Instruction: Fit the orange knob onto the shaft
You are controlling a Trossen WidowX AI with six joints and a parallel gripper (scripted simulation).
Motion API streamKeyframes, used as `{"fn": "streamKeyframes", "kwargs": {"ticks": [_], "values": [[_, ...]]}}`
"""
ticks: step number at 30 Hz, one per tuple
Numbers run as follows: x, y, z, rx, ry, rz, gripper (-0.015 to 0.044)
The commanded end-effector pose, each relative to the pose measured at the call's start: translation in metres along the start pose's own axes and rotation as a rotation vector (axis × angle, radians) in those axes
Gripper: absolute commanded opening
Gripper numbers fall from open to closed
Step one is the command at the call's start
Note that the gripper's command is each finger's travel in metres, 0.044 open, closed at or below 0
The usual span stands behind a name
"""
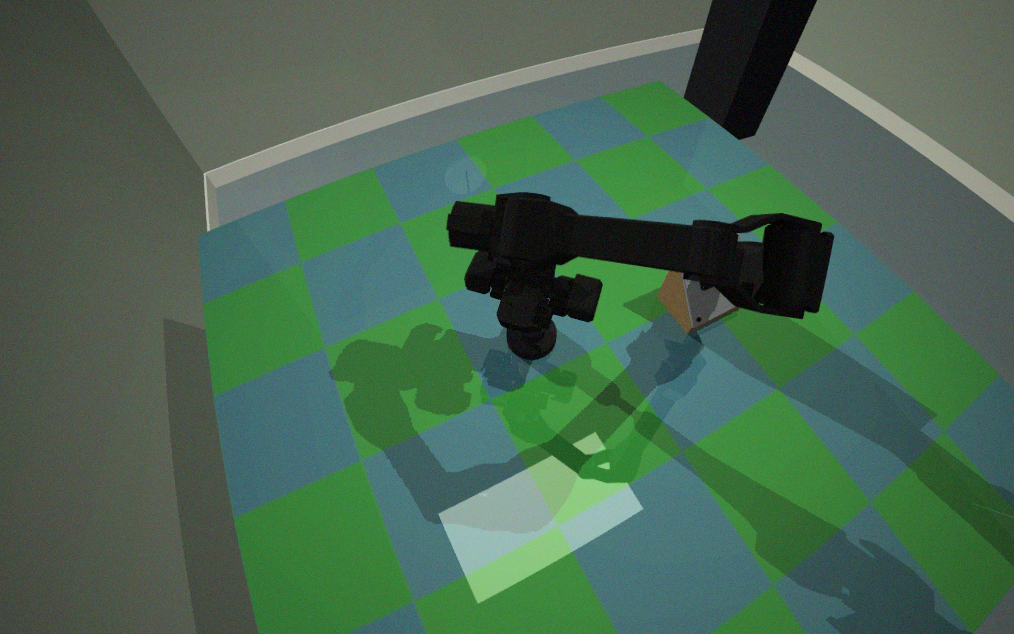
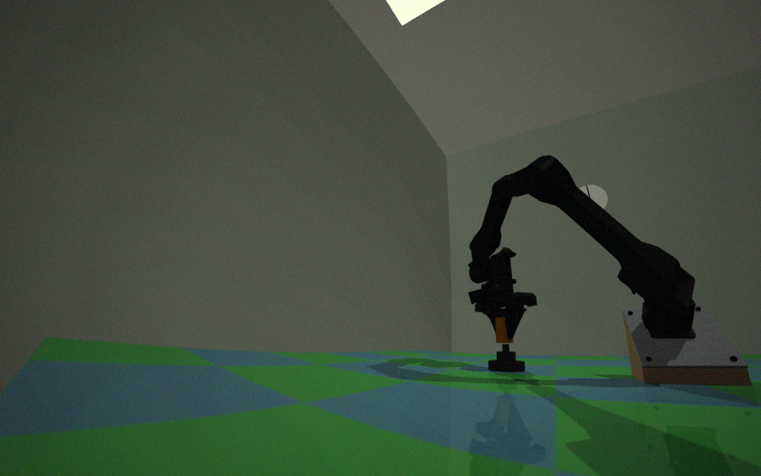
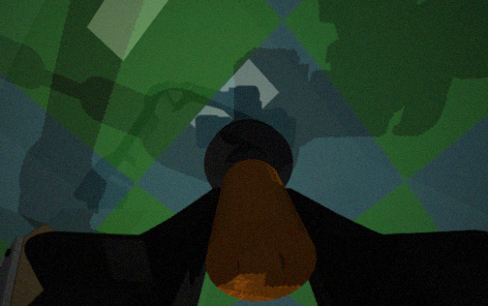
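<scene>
The orange knob [image 2: 500, 326] [image 3: 259, 228] is upright between the fingers of my gripper [image 2: 503, 334] [image 3: 252, 194], which is shut on it. The round pedestal [image 1: 531, 345] [image 2: 506, 366] [image 3: 218, 157] stands on the checkered surface below. Its dark shaft [image 2: 505, 349] shows under the knob in the exterior view. The knob's lower end is right at the shaft's top, with at most a thin gap; I cannot tell whether they touch. The knob is not down on the pedestal. In the wrist view the knob covers the shaft. The hole and both flat sides are hidden.
The arm's wedge-shaped base [image 1: 702, 302] [image 2: 681, 353] stands to the right of the pedestal. A dark post [image 1: 747, 67] rises at the back right in the top view. A pale rim [image 1: 448, 94] runs behind the green and blue checkered surface [image 1: 299, 553]. Arm shadows cross the surface.
</scene>
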State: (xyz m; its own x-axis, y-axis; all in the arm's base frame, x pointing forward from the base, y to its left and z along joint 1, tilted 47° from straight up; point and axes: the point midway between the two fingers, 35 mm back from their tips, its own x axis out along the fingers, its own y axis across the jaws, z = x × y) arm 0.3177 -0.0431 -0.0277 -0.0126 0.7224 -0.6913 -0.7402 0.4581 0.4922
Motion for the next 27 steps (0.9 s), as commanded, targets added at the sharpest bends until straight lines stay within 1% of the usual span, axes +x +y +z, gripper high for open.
{"fn": "streamKeyframes", "kwargs": {"ticks": [1, 12, 27], "values": [[-0.0014, -0.0016, -0.0008, -0.028, -0.003, -0.004, 0.0000], [0.0037, -0.0007, -0.0022, -0.028, -0.004, -0.004, 0.0000], [-0.0009, 0.0005, -0.0007, -0.028, -0.003, -0.004, 0.0000]]}}
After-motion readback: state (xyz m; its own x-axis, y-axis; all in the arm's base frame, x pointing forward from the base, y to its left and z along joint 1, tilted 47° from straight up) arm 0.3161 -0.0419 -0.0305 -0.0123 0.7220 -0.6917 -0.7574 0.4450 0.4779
